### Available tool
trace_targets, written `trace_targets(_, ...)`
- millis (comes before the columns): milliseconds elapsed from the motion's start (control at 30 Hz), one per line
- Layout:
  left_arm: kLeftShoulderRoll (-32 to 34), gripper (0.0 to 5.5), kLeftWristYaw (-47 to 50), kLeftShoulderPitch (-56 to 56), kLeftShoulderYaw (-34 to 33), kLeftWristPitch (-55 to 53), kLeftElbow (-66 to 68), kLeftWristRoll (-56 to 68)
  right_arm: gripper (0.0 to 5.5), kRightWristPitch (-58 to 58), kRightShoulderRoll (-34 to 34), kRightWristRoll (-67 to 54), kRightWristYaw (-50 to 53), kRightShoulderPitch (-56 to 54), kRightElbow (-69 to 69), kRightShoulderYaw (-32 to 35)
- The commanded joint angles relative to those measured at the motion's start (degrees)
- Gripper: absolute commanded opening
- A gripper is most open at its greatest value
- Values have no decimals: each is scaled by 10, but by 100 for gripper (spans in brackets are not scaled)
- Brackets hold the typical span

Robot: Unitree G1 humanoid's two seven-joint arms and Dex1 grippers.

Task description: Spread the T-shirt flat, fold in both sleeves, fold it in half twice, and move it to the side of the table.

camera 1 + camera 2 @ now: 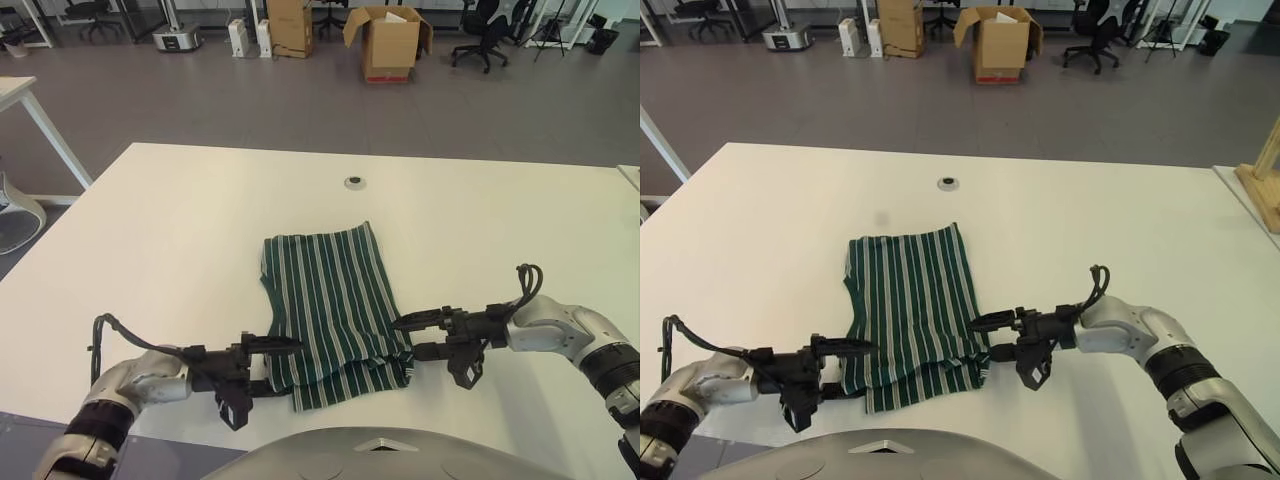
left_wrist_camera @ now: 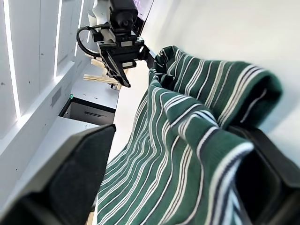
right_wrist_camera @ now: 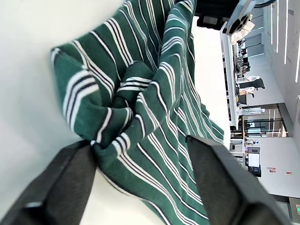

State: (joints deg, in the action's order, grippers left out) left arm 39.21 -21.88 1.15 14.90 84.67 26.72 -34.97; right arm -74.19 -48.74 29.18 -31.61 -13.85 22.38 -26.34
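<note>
T-shirt [image 1: 330,310], green with thin white stripes: folded to a narrow oblong, lying flat on the white tabletop [image 1: 180,220], close to the near edge and about midway between the left and right edges. Long sides running from near edge toward far edge. Near end looser, with layers bunched and slightly lifted at both corners.

Left gripper [image 1: 285,365]: at the near-left corner of the T-shirt, low over the tabletop. Fingers spread apart, straddling the cloth edge, with striped fabric lying between them and draped over one finger; not pinched together.

Right gripper [image 1: 404,338]: at the near-right corner of the T-shirt, facing the left gripper across the garment. Fingers likewise parted, a rumpled fold of cloth sitting in the gap and touching one finger.

Grommet [image 1: 353,182], small and round: set in the tabletop beyond the T-shirt's far end, well apart from it.

Cardboard box [image 1: 390,40], flaps open: on the floor beyond the far edge.
</note>
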Motion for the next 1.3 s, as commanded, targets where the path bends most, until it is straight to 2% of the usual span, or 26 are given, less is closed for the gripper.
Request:
trace_targets(33, 27, 324, 32, 74, 148, -92, 137, -290, 267, 40, 21, 24, -49, -21, 25, -51)
trace_targets(133, 42, 261, -35, 95, 164, -34, 93, -207, 204, 57, 29, 7, -48, -16, 19, -56)
trace_targets(267, 59, 185, -58, 106, 212, -31, 69, -163, 122, 79, 27, -26, -60, -8, 9, -66)
trace_targets(367, 87, 154, -66, 78, 239, -28, 51, -146, 67, 112, 14, -84, -92, 5, -14, -80)
trace_targets(467, 138, 123, -109, 48, 263, -48, -39, -122, 19, 165, -27, -149, -157, 40, -85, -108)
trace_targets(533, 155, 94, -120, 39, 280, -54, -63, -98, 15, 247, -65, -234, -197, 87, -181, -119)
trace_targets(667, 106, 58, -93, 45, 300, -70, 21, -112, 15, 423, -125, -378, -228, 149, -374, -89)
trace_targets(833, 38, 43, -125, -5, 345, -124, 106, -13, 15, 559, -138, -473, -237, 166, -444, -32)
trace_targets(967, 21, 33, -290, -31, 391, -273, 100, 286, 15, 742, -148, -633, -253, 148, -458, 26)
trace_targets(1067, 11, 5, -410, -37, 377, -435, 44, 508, 15, 858, -131, -730, -275, 99, -385, 73)
trace_targets(1100, 75, 0, -446, 18, 352, -568, -71, 641, 15, 895, -124, -757, -279, 85, -359, 85)
trace_targets(1133, 126, 0, -487, 125, 305, -736, -151, 774, 15, 932, -115, -784, -282, 73, -337, 94)
trace_targets(1167, 151, 0, -514, 211, 266, -867, -191, 867, 15, 963, -105, -805, -281, 62, -318, 102)
trace_targets(1200, 151, 0, -533, 274, 237, -962, -192, 918, 15, 995, -94, -828, -279, 49, -300, 107)
trace_targets(1233, 121, 0, -543, 314, 217, -1026, -151, 934, 15, 1031, -79, -855, -272, 32, -276, 112)
trace_targets(1300, 62, 0, -546, 362, 185, -1114, -68, 949, 15, 1097, -42, -903, -253, -10, -214, 127)
